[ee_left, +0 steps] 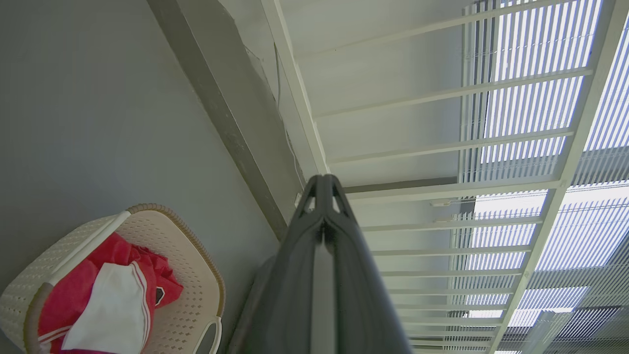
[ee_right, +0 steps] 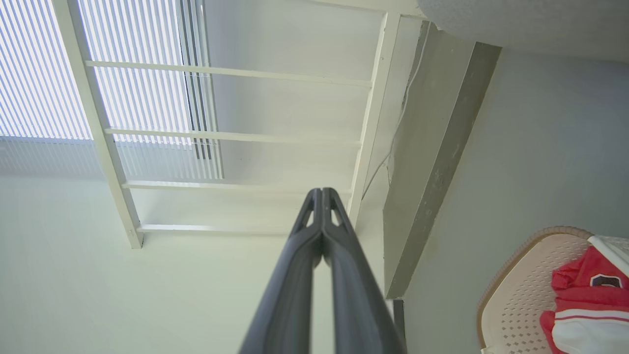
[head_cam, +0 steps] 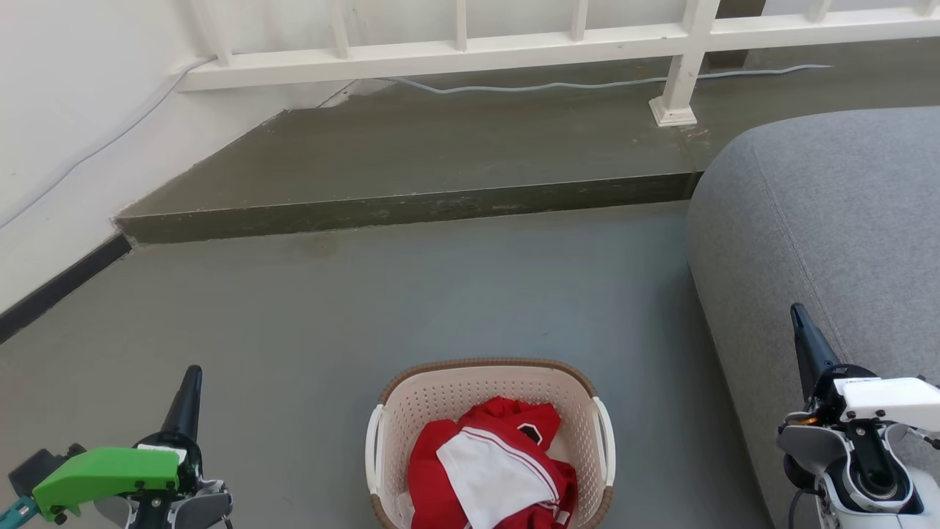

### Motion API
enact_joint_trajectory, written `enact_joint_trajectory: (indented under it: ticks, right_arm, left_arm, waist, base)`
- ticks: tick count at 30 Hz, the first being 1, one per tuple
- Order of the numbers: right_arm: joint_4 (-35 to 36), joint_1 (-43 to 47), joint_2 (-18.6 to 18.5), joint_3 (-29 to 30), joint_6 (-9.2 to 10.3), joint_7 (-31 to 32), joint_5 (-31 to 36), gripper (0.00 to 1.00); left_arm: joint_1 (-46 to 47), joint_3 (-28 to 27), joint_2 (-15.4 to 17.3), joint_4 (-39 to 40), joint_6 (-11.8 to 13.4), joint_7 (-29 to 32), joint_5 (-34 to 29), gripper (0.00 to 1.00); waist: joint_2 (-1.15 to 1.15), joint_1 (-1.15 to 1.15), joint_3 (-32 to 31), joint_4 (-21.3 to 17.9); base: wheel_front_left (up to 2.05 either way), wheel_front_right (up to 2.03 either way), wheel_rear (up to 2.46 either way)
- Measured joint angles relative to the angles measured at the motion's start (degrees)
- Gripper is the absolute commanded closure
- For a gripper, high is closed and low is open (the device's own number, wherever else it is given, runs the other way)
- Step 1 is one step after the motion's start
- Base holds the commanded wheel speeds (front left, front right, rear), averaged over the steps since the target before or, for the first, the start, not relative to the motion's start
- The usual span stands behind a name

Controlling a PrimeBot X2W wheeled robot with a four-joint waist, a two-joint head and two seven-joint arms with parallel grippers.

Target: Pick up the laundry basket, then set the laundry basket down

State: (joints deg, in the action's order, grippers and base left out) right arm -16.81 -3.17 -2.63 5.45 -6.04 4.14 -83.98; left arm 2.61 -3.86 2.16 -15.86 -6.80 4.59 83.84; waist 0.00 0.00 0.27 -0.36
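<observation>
A laundry basket (head_cam: 490,362) stood on the grey floor (head_cam: 308,316) before me.
My left gripper (head_cam: 192,376) and right gripper (head_cam: 797,314) hung either side, clear of it, fingers pressed together on nothing; red-and-white clothing (head_cam: 492,470) lay inside.

The left gripper (head_cam: 189,386) is held at the view's lower left, fingers pressed together and pointed up. The right gripper (head_cam: 802,327) is likewise closed, fingertips touching, at the lower right.
</observation>
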Motion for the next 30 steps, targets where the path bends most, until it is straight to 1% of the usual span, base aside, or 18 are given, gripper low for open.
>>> enact_joint_trajectory:
  ticks: [3,5,12,30]
  right_arm:
    - [0.1,-0.1,0.2,0.6,-0.02,0.5,-1.9,1.0]
    - [0.1,-0.1,0.3,1.1,-0.48,1.0,-3.5,1.0]
    - [0.4,-0.2,0.4,2.2,-0.54,2.1,-7.6,1.0]
    - [0.4,-0.2,0.4,2.3,-0.68,2.1,-7.7,1.0]
  left_arm:
    - [0.1,-0.2,0.0,0.0,0.0,0.5,2.0,1.0]
    - [0.1,-0.4,0.0,0.0,0.0,1.0,3.3,1.0]
    - [1.1,-1.3,0.0,-0.1,-0.1,1.9,7.6,1.0]
    - [1.0,-1.3,0.0,-0.1,-0.1,1.9,7.7,1.0]
  waist:
    - [0.0,0.0,0.0,0.1]
    - [0.0,0.0,-0.1,0.2]
    - [0.0,0.0,-0.1,0.4]
    - [0.0,0.0,-0.1,0.4]
  base:
    - [0.0,0.0,0.0]
    - [0.0,0.0,0.0]
    - [0.0,0.0,0.0]
    - [0.0,0.0,0.0]
